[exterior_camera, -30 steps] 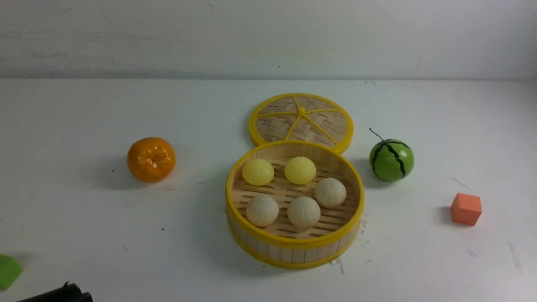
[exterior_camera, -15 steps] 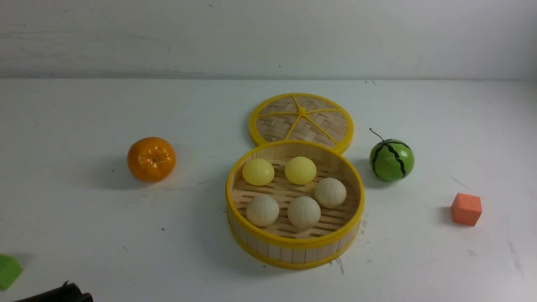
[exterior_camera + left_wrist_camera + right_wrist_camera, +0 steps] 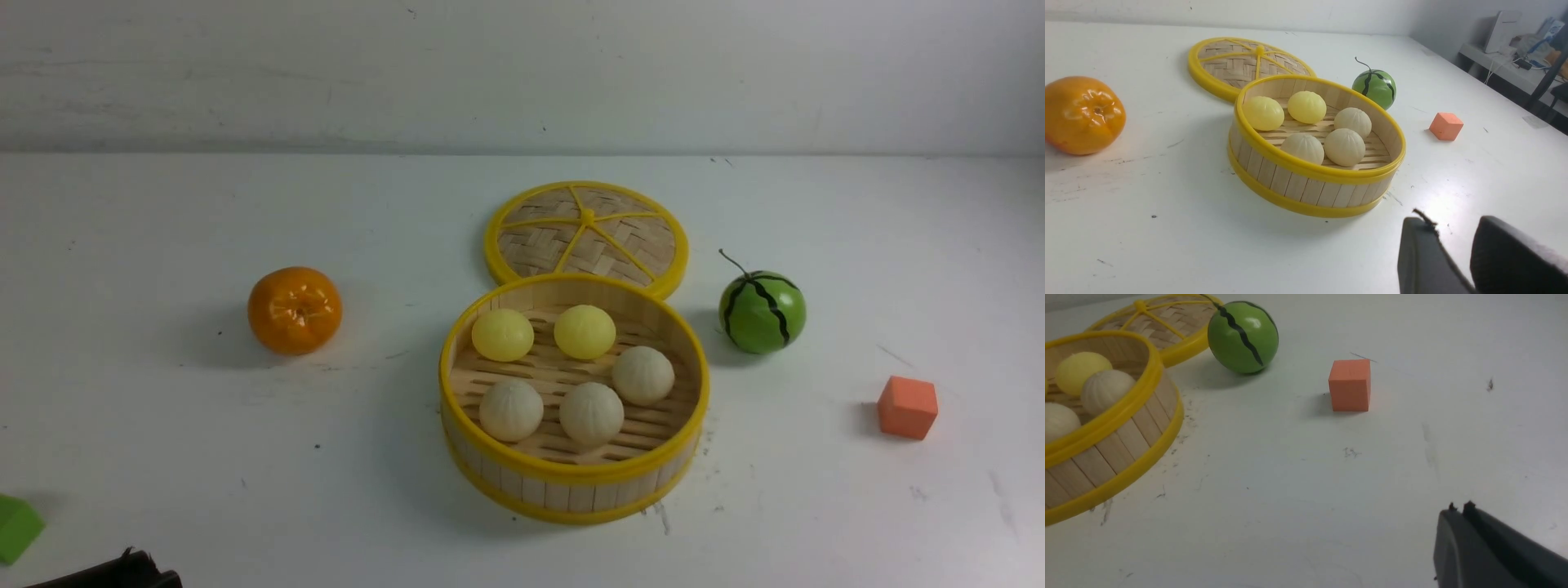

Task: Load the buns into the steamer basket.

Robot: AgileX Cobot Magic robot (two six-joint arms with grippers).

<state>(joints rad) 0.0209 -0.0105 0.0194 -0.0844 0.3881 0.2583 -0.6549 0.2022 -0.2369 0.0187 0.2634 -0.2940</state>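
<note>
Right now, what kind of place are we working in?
Probably a lab test bench: a scuffed white table, toy props like the watermelon ball and orange cube, and a side desk with cables.

Bright, even light from above falls on the white tabletop [image 3: 163,457], leaving only soft, short shadows to the left of the orange [image 3: 295,309] and below the steamer basket [image 3: 574,482]. Small glare spots sit on the orange and on the watermelon ball [image 3: 1243,336]. The front view is slightly soft and grainy; in the wrist views the dark left pincer [image 3: 1453,249] at the frame edge is blurred.
</note>
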